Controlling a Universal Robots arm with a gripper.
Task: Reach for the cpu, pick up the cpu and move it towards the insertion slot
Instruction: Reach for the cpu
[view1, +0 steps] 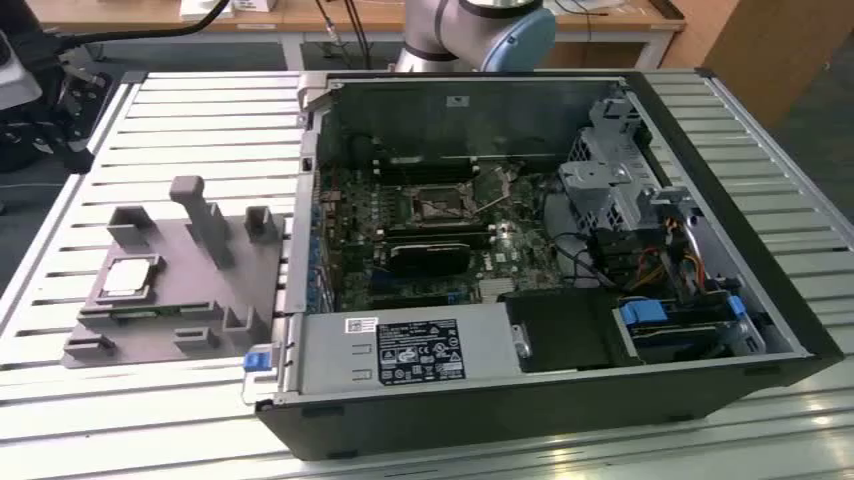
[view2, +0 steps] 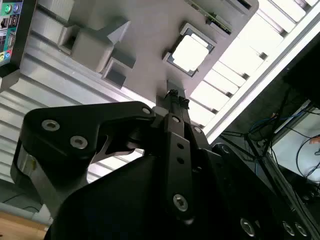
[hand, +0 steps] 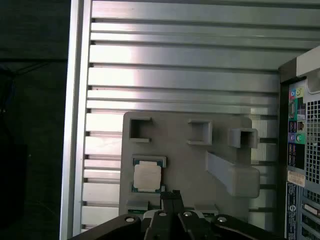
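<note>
The cpu (hand: 147, 176) lies flat, metal lid up, in a shallow recess of the grey fixture (hand: 180, 150). The recess keeps it level and squarely located, which probably suits a grasp from above. The fixture rests on the slatted tabletop (view1: 200, 130) beside the open computer case (view1: 534, 400). In both wrist views the gripper (hand: 170, 195) hangs over the fixture's edge, near the cpu but apart from it, its fingers drawn together with nothing between them. The insertion slot (view1: 434, 205) sits on the motherboard inside the case, well apart from the cpu. Its contacts and lever are hard to make out. The gripper's body hides part of the fixture, and the arm (view1: 474, 30) is cut off at the exterior view's upper edge.
</note>
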